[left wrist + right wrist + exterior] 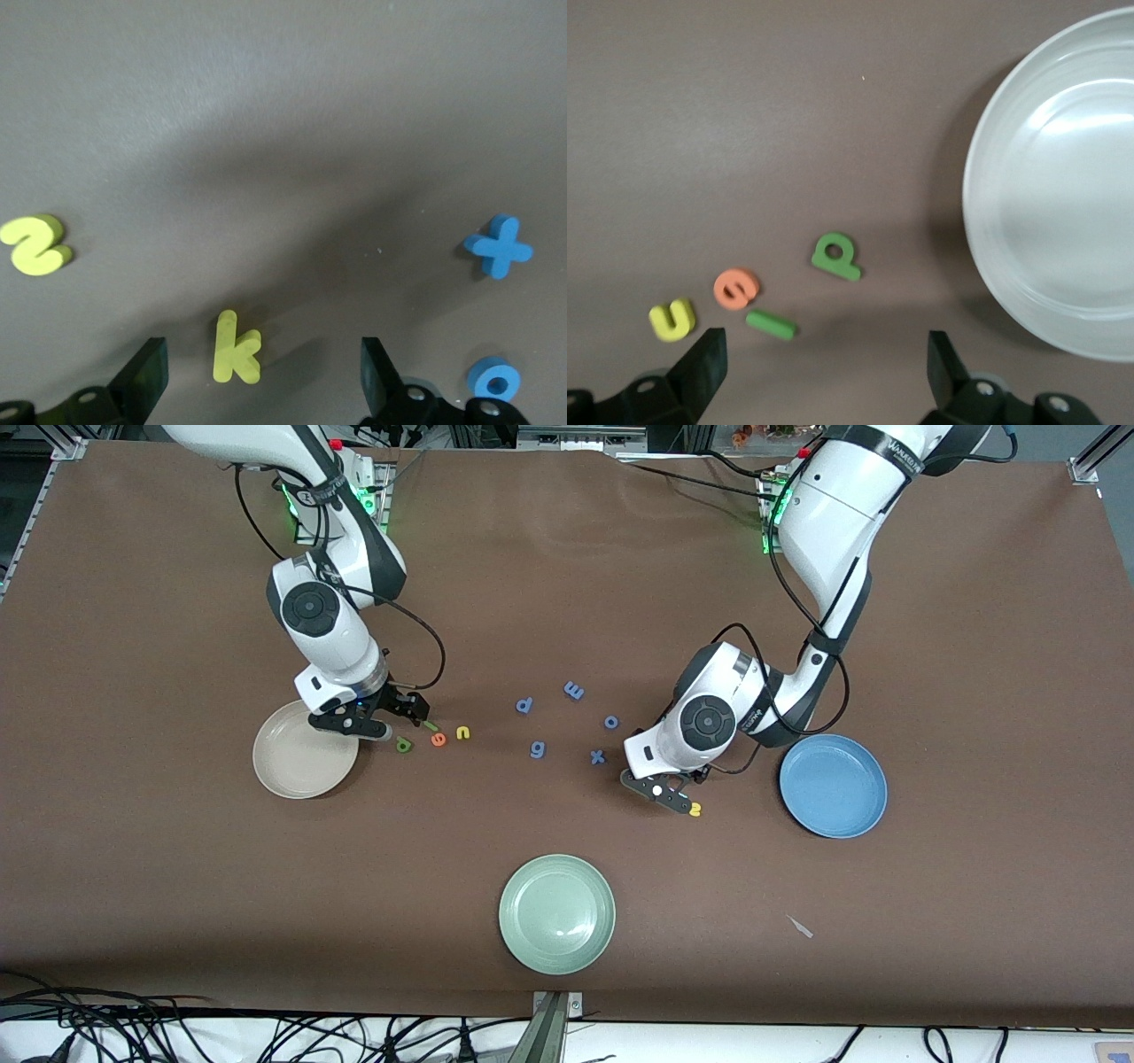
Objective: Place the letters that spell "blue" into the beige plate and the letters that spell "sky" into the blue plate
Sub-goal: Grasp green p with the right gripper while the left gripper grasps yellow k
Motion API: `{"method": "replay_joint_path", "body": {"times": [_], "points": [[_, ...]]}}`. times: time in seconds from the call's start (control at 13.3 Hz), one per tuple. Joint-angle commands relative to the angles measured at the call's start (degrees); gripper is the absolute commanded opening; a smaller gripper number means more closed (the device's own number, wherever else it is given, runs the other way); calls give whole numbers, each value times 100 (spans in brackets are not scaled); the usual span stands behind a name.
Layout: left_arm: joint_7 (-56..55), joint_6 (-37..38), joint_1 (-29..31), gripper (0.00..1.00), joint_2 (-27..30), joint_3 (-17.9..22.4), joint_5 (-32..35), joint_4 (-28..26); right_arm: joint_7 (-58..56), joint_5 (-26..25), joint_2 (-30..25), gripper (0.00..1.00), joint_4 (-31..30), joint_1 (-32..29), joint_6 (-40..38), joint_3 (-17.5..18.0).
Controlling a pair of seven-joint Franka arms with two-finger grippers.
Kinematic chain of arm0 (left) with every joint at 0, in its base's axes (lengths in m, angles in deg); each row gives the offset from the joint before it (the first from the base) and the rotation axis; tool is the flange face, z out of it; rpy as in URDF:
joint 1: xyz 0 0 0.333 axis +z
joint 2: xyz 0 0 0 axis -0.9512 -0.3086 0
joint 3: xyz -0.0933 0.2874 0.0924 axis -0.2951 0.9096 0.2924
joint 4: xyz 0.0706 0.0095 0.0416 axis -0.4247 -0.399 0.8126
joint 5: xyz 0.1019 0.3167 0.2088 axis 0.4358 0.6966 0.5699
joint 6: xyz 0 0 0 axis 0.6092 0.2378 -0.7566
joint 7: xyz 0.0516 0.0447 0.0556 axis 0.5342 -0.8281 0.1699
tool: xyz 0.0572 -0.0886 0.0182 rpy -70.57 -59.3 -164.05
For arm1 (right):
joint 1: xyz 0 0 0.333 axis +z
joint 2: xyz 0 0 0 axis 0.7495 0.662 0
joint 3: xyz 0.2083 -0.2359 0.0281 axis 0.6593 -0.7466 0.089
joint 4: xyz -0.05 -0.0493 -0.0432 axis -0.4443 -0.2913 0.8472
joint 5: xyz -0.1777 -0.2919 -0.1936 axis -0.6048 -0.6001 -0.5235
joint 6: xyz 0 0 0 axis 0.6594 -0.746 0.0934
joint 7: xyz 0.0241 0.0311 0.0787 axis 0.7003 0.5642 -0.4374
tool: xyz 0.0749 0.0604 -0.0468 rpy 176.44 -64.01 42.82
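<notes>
Nothing is sorted yet, by the look of it: the beige plate (305,761) and the blue plate (833,785) both lie empty on the desk (567,584).

All four letters for "blue" sit loose on the desk just beside the beige plate, toward the middle: the b (835,256), the l (772,325), the e (736,289) and the u (672,320). The right end effector (824,372) hangs low over this cluster, near the plate's rim, with its fingers spread wide and nothing between them.

Of "sky", the s (35,244) and the k (236,347) lie on the desk a short way from the blue plate, toward the middle. The y does not show in any view. The left end effector (264,376) hovers low over the k, fingers wide apart on either side of it, not yet gripping.

The blue-purple letters, among them an x (500,247) and an o (493,381), stay out of it mid-desk, and the green plate (557,913) lies empty nearer the camera.

So all seven placements appear to remain, and picking up the k looks like the step in hand.
</notes>
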Motion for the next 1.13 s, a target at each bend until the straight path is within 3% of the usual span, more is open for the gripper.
{"method": "replay_joint_path", "body": {"times": [0.0, 0.08, 0.23, 0.6, 0.75, 1.06], "points": [[119, -60, -15, 53, 17, 24, 136, -84, 209, -106, 413, 100, -27, -18, 635, -105], [119, -60, -6, 31, 17, 24, 137, -85, 209, -106, 475, 100, -27, -10, 697, -114], [119, -43, 3, 13, 17, 24, 137, -85, 209, -106, 536, 99, -18, -18, 768, -123], [110, 202, 64, 4, 87, 41, 137, -120, 165, -115, 959, 99, -1, -62, 1462, -220], [110, 544, 99, 4, 350, 67, 137, -58, 191, -115, 967, 94, -10, -19, 1462, -220], [206, 1686, 424, 4, 948, 234, 416, -41, 165, -115, 924, 71, -18, -10, 1436, -220]]}}
